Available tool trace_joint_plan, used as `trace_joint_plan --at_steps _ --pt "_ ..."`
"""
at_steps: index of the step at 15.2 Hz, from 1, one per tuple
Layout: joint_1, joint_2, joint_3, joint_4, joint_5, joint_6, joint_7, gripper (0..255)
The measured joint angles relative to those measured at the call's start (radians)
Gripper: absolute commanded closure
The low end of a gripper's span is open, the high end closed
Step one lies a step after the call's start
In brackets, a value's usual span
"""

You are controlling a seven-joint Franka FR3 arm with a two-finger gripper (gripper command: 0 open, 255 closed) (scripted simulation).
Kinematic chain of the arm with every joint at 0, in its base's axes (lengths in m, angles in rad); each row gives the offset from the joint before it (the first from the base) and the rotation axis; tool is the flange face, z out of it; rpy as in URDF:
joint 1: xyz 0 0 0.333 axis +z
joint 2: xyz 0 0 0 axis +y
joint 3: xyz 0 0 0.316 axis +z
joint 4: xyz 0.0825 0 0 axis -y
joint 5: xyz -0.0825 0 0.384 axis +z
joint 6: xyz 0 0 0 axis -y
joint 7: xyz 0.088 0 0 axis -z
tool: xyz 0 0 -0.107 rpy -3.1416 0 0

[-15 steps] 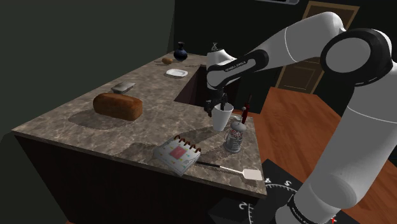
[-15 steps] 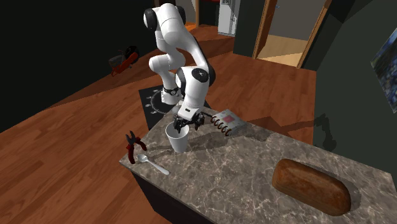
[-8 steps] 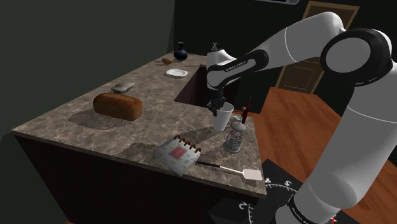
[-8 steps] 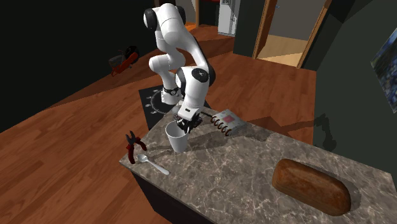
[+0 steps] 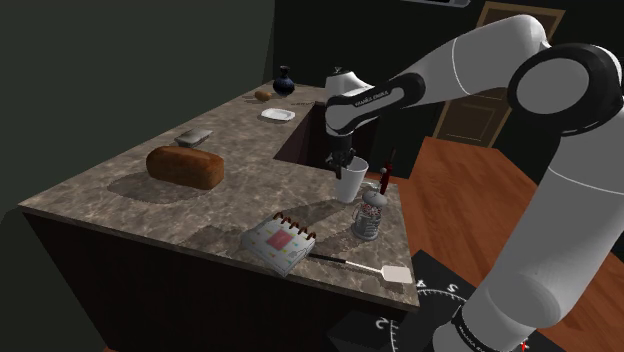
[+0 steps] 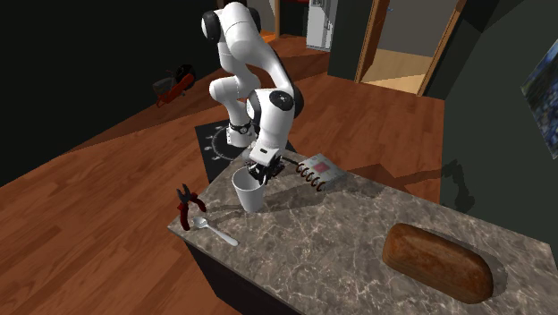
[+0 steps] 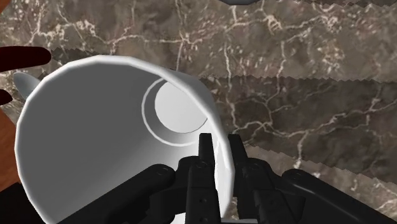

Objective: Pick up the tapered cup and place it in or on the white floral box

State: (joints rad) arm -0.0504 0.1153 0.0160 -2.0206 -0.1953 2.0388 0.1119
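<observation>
Clamping with the gripper (image 7: 219,149) on the rim wall of the white tapered cup (image 7: 95,127): one finger inside, one outside, nearly closed, just the thin wall between. Touching nothing else. Probably light, rigid and smooth-sided, so liable to swing or slip in a one-sided rim pinch; best moved slowly and upright. Standing near the marble counter (image 5: 250,180) edge; can't confirm lift-off. In the shoulder view, glass jar (image 5: 370,218) at 5 o'clock of the cup, floral box (image 5: 280,243) at 7 o'clock, well apart.
</observation>
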Motion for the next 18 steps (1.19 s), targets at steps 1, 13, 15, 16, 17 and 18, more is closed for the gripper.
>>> trace_joint_plan --at_steps 1,13,15,16,17,18 --pt "0.0 -0.007 0.0 0.001 0.001 -0.007 -0.002 255" --pt "0.002 -0.058 0.002 0.105 0.014 -0.161 -0.03 255" --pt "0.003 -0.062 0.003 0.127 0.015 -0.186 -0.032 255" --pt "0.002 -0.066 0.003 0.137 0.016 -0.2 -0.036 255" --pt "0.002 -0.069 0.003 0.145 0.017 -0.212 -0.038 255" --pt "0.002 -0.071 0.003 0.156 0.017 -0.224 -0.041 255"
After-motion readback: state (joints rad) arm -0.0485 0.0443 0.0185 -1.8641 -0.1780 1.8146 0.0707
